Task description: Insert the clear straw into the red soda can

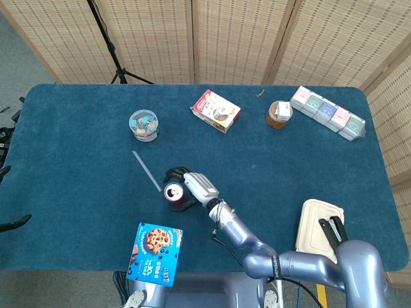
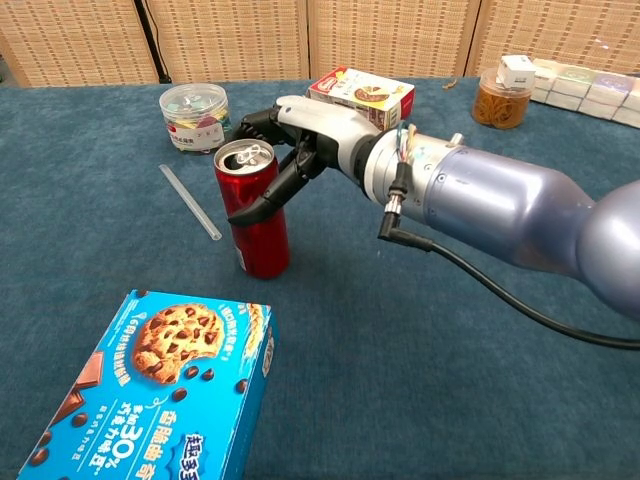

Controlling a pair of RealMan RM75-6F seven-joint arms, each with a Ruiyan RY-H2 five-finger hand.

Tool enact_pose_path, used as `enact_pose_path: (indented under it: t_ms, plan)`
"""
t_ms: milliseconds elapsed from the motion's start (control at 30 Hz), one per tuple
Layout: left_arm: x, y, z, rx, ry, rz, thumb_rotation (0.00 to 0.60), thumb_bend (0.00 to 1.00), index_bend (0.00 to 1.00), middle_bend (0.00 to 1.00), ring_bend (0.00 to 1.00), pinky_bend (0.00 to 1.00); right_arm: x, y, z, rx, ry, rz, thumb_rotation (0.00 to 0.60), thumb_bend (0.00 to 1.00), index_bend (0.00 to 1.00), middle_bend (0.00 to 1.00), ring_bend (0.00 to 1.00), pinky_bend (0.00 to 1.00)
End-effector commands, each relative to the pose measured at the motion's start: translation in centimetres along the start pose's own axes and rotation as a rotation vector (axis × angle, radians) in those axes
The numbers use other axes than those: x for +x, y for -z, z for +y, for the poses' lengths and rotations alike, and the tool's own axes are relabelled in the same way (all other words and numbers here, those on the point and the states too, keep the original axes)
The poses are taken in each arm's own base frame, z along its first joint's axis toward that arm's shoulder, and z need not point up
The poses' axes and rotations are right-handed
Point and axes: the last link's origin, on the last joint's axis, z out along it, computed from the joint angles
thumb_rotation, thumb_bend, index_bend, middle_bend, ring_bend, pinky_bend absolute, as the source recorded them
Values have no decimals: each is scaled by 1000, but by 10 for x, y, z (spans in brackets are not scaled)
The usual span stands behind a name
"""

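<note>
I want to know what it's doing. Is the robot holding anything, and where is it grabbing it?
Yes. Its right hand grips the red soda can around the upper side.

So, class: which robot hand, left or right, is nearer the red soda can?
Right. The right robot hand is at the red soda can, fingers wrapped around its upper part. The left robot hand is not in either view, so it is nowhere near the can.
</note>
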Motion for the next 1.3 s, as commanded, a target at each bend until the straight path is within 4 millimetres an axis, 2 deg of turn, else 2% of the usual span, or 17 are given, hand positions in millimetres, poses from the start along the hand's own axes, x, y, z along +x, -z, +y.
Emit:
enact_pose_path:
  t_ms: [33,167,300,400,533,600,667,767,800,833,867,967,1000,1033,1167,1300]
  plan:
    - [0,0,0,-1,-1,-2,600,0,0,0,0,0,4,3,-6,11,-6,-11,600,107,282,160,92,214]
    - [0,0,0,-2,-1,-4,600,0,0,0,0,0,14,14,-13,29,11,-37,600,98,233,99,30,141]
    - [0,-1,-1,-5,5,-2,600,0,0,0,0,0,36,32,-20,59,63,-15,600,96,214,71,11,122]
    - [0,-3,1,-17,10,1,600,0,0,0,0,0,63,56,-20,80,149,25,600,95,207,63,10,121]
    - [0,-5,4,-52,19,19,600,0,0,0,0,0,89,90,-13,75,281,42,600,95,193,38,1,101]
    - [-2,-7,5,-62,23,27,600,0,0,0,0,0,103,111,-4,52,353,56,600,95,167,14,0,81]
    - [-5,-10,6,-67,28,29,600,0,0,0,0,0,115,130,9,19,431,66,600,82,79,0,0,39]
    - [-9,-16,10,-87,28,23,600,0,0,0,0,0,129,155,29,-39,560,74,600,37,7,0,0,4]
    - [-11,-21,14,-110,23,13,600,0,0,0,0,0,139,171,43,-84,641,92,600,15,0,0,0,0]
    - [-12,-23,16,-123,20,10,600,0,0,0,0,0,143,181,49,-100,673,103,600,2,0,0,0,0]
    - [-12,-24,17,-128,18,9,600,0,0,0,0,0,145,183,50,-106,681,107,600,0,0,0,0,0]
    - [-14,-31,26,-185,-13,6,600,0,0,0,0,0,156,208,67,-161,751,146,600,0,0,0,0,0]
    - [-18,-39,37,-250,-61,-16,600,0,0,0,0,0,166,231,80,-214,796,196,600,0,0,0,0,0]
    - [-20,-42,40,-265,-72,-24,600,0,0,0,0,0,167,239,83,-217,805,216,600,0,0,0,0,0]
    - [-30,-62,66,-429,-155,-81,600,10,1,0,0,0,172,290,109,-273,887,343,600,0,0,0,0,0]
    - [-42,-76,86,-547,-206,-113,600,37,57,0,0,0,168,321,126,-327,896,408,600,0,0,0,0,0]
